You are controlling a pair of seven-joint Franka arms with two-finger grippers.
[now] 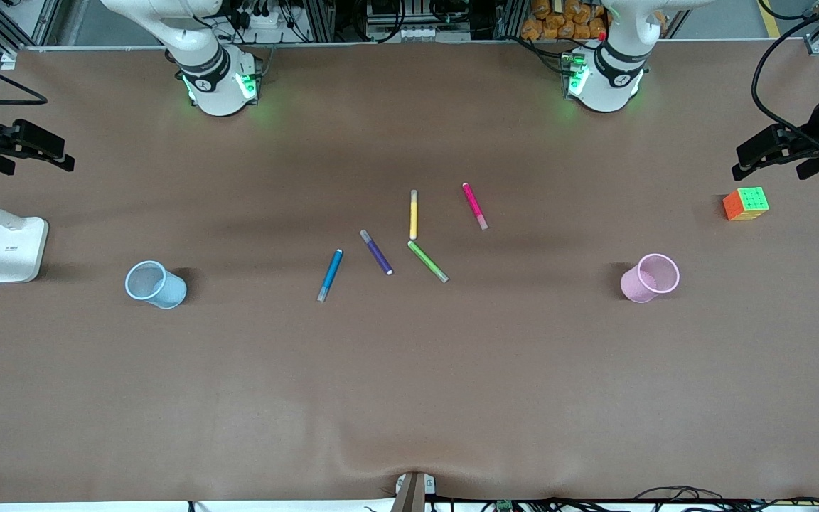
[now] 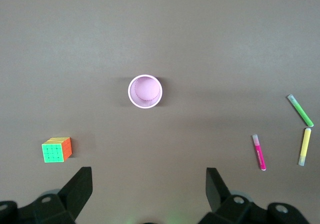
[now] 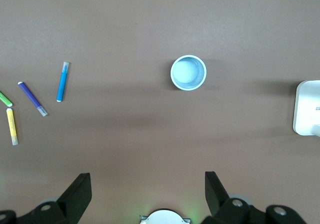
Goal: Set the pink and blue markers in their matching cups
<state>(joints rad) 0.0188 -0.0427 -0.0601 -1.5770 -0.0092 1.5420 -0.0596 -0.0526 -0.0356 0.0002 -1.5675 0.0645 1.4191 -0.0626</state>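
The pink marker point(image 1: 475, 205) and the blue marker point(image 1: 330, 274) lie flat at mid-table among other pens. The pale blue cup point(image 1: 166, 291) stands toward the right arm's end, the pale pink cup point(image 1: 635, 284) toward the left arm's end; both are empty. My left gripper point(image 1: 751, 160) hangs open and empty high over the table; its wrist view point(image 2: 148, 176) shows the pink cup point(image 2: 145, 91) and the pink marker point(image 2: 259, 151) below. My right gripper point(image 1: 61, 155) hangs open and empty; its wrist view point(image 3: 146, 179) shows the blue cup point(image 3: 188, 73) and the blue marker point(image 3: 62, 81).
A dark purple pen point(image 1: 376, 252), a yellow pen point(image 1: 414, 214) and a green pen point(image 1: 428, 261) lie between the two markers. A colour cube point(image 1: 745, 203) sits near the pink cup. A white lamp base point(image 1: 15, 249) stands near the blue cup.
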